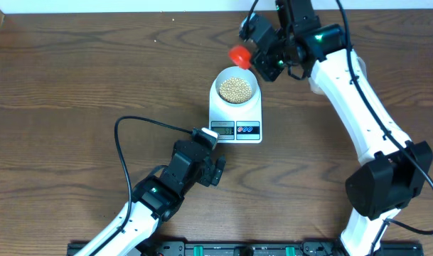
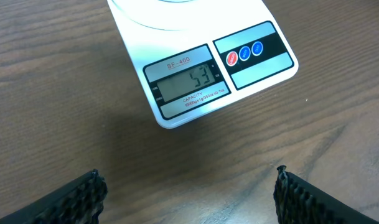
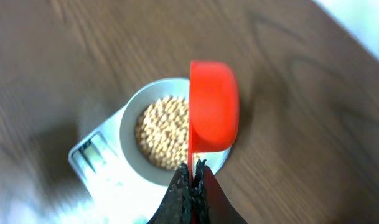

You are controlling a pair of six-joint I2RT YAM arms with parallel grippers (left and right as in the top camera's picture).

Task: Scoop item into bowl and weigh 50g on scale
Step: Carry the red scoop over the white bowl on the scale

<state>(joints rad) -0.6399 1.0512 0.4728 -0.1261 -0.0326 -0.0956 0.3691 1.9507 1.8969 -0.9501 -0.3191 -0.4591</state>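
The white bowl (image 1: 236,87) holds tan beans (image 1: 235,88) and stands on the white scale (image 1: 235,117). The scale's display (image 2: 188,83) reads 53, beside a red and two blue buttons (image 2: 244,54). My right gripper (image 3: 193,171) is shut on the handle of a red scoop (image 3: 213,106), held tilted on its side above the bowl's (image 3: 132,155) far right rim; the beans (image 3: 165,132) show beneath it. The scoop (image 1: 239,55) is just behind the bowl in the overhead view. My left gripper (image 2: 189,193) is open and empty, low over the table in front of the scale.
A black cable (image 1: 134,124) loops on the table left of the left arm. The white table edge (image 1: 131,6) runs along the back. The right arm (image 1: 358,107) reaches in from the right.
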